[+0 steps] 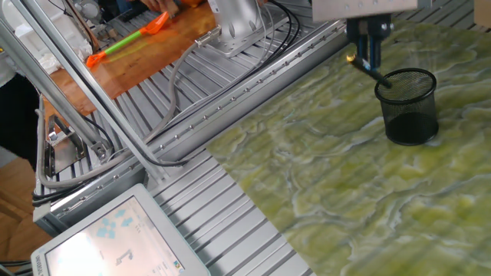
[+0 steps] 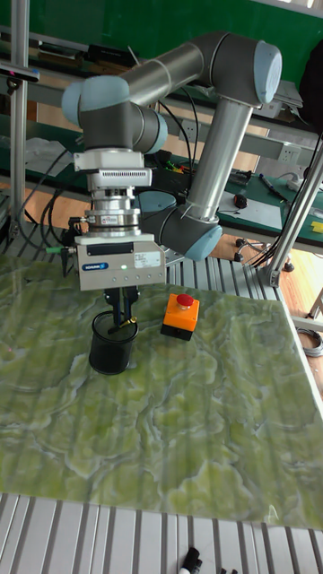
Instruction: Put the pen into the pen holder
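The pen [image 1: 371, 68] hangs tilted in my gripper [image 1: 367, 57], its lower tip just at or inside the rim of the pen holder [image 1: 408, 107], gold end up near my fingers. I am clenched on the pen; the jaws pinch its upper part. The holder stands upright on the green marbled table [image 1: 330, 176], with an orange box carrying a red button [image 2: 179, 316] just beside it. Insertion has begun; lowering and release are left.
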Available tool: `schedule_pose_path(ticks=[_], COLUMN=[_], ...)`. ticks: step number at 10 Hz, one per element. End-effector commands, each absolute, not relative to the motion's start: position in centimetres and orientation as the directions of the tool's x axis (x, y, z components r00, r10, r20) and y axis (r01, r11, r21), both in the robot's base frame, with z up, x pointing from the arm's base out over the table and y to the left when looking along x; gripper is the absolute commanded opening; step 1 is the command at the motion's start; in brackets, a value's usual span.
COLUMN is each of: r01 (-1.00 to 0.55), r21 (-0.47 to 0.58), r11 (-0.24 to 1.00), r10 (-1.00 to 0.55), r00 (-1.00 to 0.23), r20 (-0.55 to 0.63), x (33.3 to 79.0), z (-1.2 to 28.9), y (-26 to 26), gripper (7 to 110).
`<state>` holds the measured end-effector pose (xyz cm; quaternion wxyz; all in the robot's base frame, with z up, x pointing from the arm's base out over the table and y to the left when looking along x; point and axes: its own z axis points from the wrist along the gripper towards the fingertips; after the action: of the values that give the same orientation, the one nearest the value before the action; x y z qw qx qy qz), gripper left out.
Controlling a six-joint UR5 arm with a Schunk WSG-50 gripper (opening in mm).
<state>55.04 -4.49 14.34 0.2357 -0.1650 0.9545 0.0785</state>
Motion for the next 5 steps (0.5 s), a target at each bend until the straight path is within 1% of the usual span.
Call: schedule_pose_path(ticks=[1,4,5], r01=[-0.367,-0.383,-0.399], r21=[0.077,0.107,0.106], r11=[0.927,0.918,0.911], r10=[-0.289,-0.291,-0.307], r00=[-0.829,-0.83,-0.826], r20=[-0.479,-0.476,-0.473], x=[54.3,52.3,51.6], z=[13.7,14.5,14.3], y=[-4.3,-4.3,-4.8], gripper=[7,7,7])
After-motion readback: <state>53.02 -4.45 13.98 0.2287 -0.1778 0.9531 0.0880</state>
